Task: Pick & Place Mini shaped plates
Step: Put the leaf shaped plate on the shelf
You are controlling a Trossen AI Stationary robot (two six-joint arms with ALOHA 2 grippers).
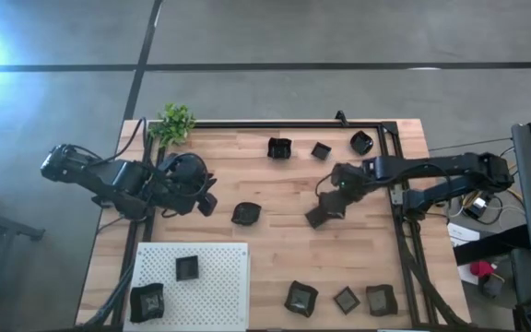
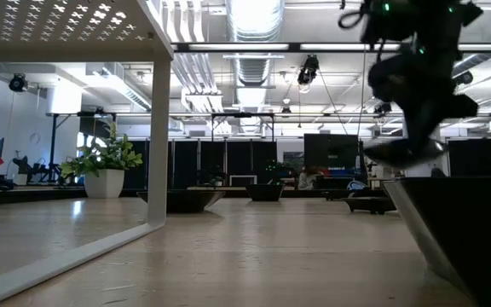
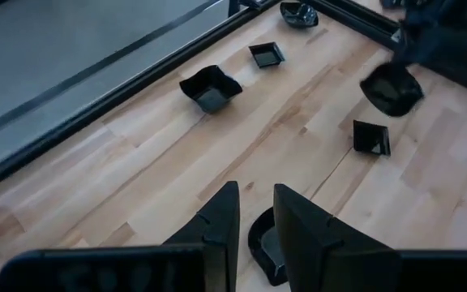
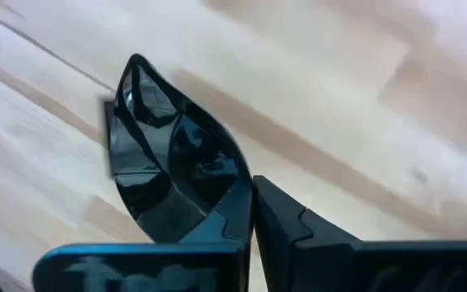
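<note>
Several mini shaped plates, small and black, lie about the wooden table: three near the far edge point(image 1: 279, 148) point(image 1: 321, 149) point(image 1: 361, 142), one mid-table point(image 1: 246, 214), three by the near edge point(image 1: 346, 299), and two on the white perforated board point(image 1: 186, 268). My right gripper point(image 1: 330, 201) is right of centre, shut on one plate point(image 4: 169, 154), which also shows in the left wrist view point(image 3: 392, 88). A small square plate point(image 3: 371, 136) lies on the wood close by. My left gripper point(image 3: 254, 223) stands open at the left, above and short of the mid-table plate point(image 3: 262, 243). My right gripper pinches the plate by its rim point(image 4: 209, 203) between its two fingers, which come from above and point steeply down. The plate is lifted clear of the table point(image 2: 403, 153) and tilted, its far end sticking out past the fingertips.
A small green plant point(image 1: 173, 123) stands at the table's far left corner. A black frame rail point(image 1: 399, 212) runs along the right side and the far edge. The white board point(image 1: 219, 295) covers the near left corner. Bare wood lies between the board and the near-edge plates.
</note>
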